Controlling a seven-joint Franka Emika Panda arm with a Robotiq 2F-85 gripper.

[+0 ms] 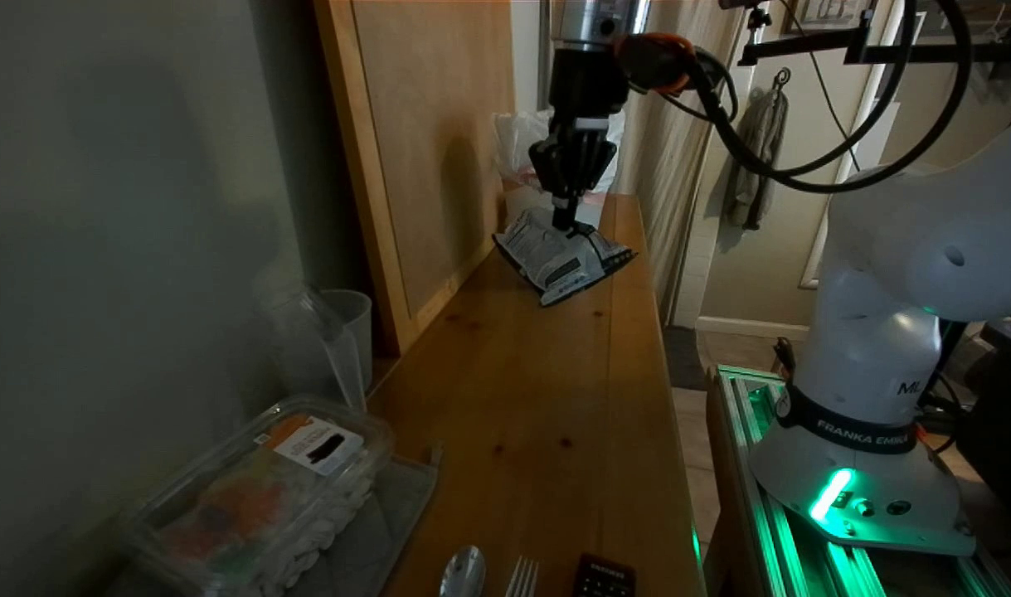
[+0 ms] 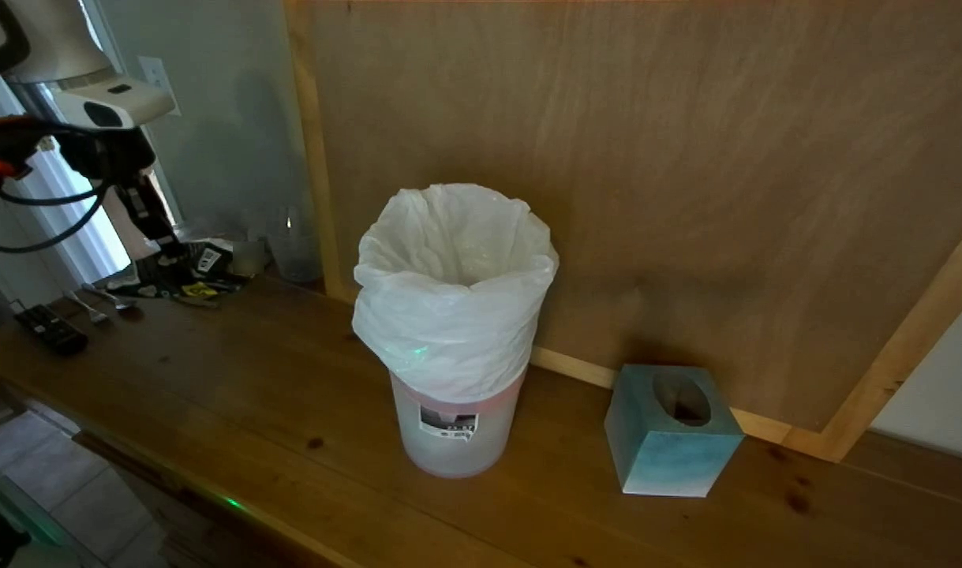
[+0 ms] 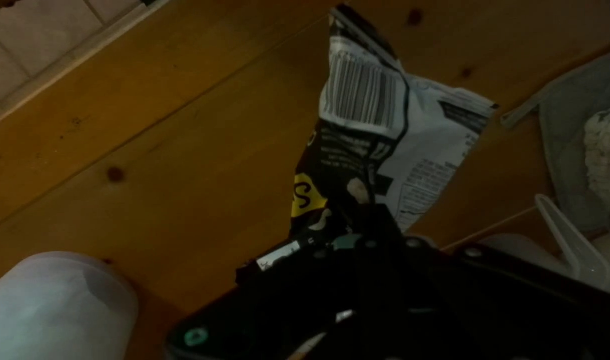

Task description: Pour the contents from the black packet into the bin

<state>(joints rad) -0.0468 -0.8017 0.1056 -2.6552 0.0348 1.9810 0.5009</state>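
Note:
The black packet (image 1: 559,261) hangs in my gripper (image 1: 566,217), tilted and above the wooden table. Its back is white with print. In an exterior view it also shows as a dark packet (image 2: 212,259) below the gripper (image 2: 173,251). In the wrist view the packet (image 3: 357,120) shows a barcode and a yellow patch; the gripper (image 3: 372,212) is shut on it. The packet's opening cannot be made out. The bin (image 2: 457,430), a pale bucket with a white liner bag (image 2: 449,331), stands on the table; its liner (image 1: 517,145) shows behind the gripper in an exterior view.
A blue tissue box (image 2: 678,442) stands beside the bin. A wooden panel (image 2: 686,173) runs behind them. A clear food container (image 1: 256,497), plastic cup (image 1: 352,332), spoon (image 1: 464,572), fork (image 1: 522,576) and black remote (image 1: 603,578) are at the table's other end.

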